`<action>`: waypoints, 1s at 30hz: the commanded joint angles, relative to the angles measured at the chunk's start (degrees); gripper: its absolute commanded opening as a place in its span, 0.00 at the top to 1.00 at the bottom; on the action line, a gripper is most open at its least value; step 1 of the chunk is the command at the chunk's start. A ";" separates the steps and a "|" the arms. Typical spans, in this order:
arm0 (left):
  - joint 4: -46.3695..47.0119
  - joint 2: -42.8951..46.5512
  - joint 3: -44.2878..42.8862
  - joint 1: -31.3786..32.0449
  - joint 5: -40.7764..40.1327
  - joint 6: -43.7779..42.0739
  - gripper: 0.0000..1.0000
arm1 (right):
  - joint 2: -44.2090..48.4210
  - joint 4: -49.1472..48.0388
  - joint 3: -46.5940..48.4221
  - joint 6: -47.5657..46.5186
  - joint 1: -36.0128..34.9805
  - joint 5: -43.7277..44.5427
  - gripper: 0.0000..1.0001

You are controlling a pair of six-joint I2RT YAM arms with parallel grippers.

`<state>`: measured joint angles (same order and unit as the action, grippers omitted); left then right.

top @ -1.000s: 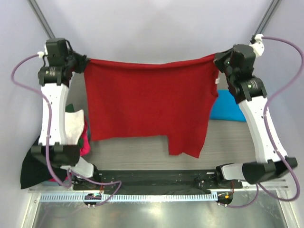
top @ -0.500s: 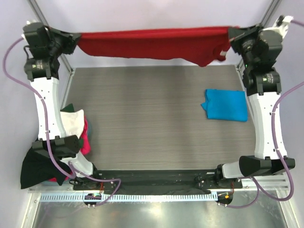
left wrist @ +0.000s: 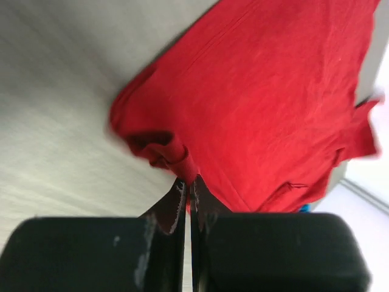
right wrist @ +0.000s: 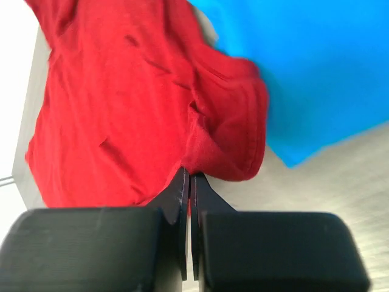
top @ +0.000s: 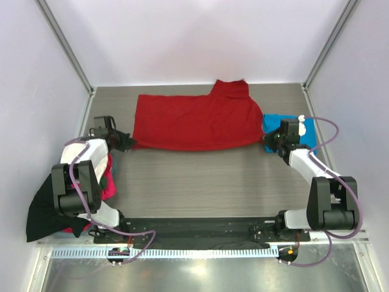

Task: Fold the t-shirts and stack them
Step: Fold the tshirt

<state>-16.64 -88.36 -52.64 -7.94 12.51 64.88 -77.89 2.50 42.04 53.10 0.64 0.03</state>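
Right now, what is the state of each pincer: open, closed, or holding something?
The left pincer: closed, pinching a bunched edge of the red shirt.
The right pincer: closed, pinching the opposite edge of the same shirt.

The deep red t-shirt (top: 194,121) is plain, the bright blue t-shirt (right wrist: 316,79) at three o'clock plain too, the table (top: 200,182) grey with fine darker streaks, and at eight o'clock black cloth (top: 39,213) and magenta cloth (top: 110,181)

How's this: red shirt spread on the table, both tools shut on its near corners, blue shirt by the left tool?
No: the top view shows the blue shirt by the right tool. The red shirt is spread, with the right tool and the left tool shut on its near corners.
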 commanded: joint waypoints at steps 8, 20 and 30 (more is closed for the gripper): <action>7.69 15.57 15.54 0.12 -4.51 -6.25 1.00 | 16.60 -4.19 -14.87 -1.16 0.67 0.76 0.99; 2.76 20.77 23.20 -4.88 -9.00 -6.08 1.00 | 27.61 4.18 -25.07 0.07 -0.64 -1.88 0.99; 2.67 21.03 21.18 -7.00 -5.48 -10.47 0.64 | 30.78 6.37 -24.91 -2.37 -0.64 3.21 0.45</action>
<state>-12.05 -67.42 -30.46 -13.32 9.28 57.56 -48.62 9.30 14.17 52.86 -0.03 -0.54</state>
